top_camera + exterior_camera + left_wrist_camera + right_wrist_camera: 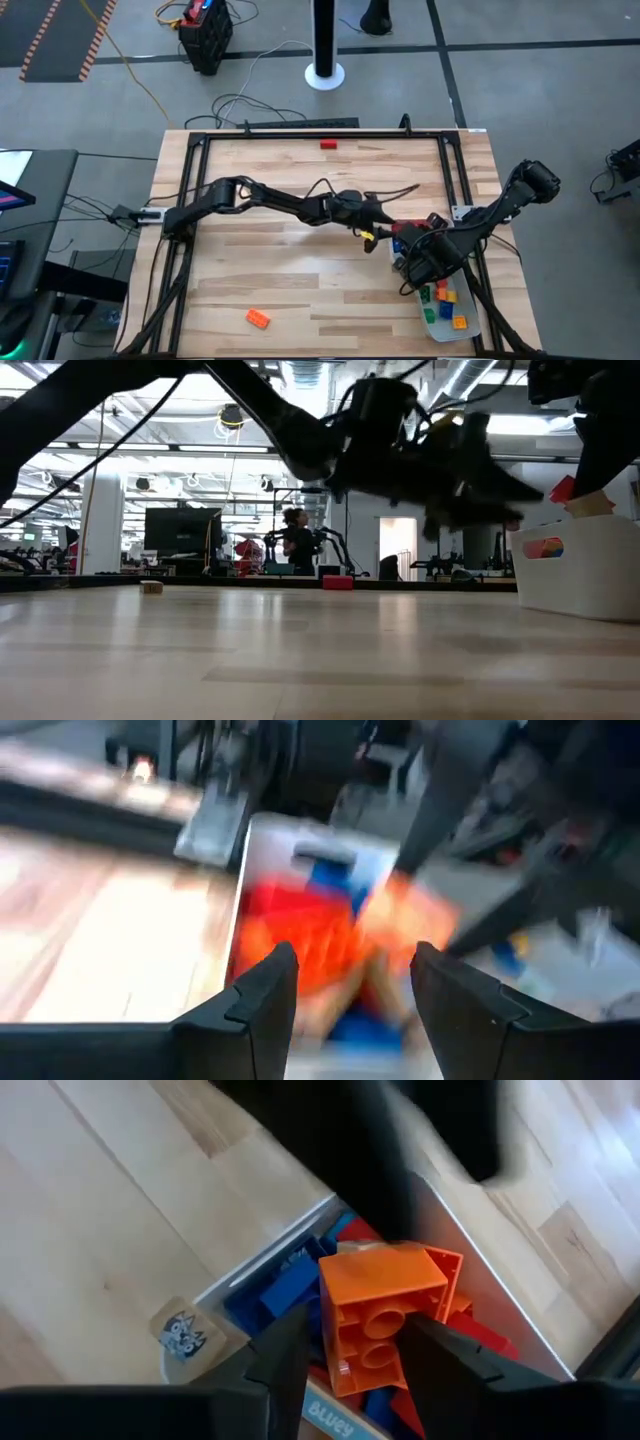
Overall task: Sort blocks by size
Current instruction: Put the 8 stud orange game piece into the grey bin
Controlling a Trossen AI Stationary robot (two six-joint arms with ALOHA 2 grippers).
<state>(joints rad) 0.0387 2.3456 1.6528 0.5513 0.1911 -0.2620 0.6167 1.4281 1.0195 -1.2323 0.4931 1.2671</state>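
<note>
Orange block (385,1315): sitting between the right gripper (355,1350) fingers, above the white tray (265,1260) of red and blue blocks; right jaws closing round it.
Risk: block is tilting, so it may be slipping out and missing the tray.
Left gripper (350,985): hanging open, empty, crowding the same tray; arms may be colliding.
Strays: orange brick (258,318) and red brick (328,144) are lying far out on the table (260,260).

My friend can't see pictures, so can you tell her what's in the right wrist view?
The right gripper holds an orange block between its two dark fingers, above a white tray full of blue and red blocks. The tray sits on a light wooden table, and another dark robot part crosses above.
</note>
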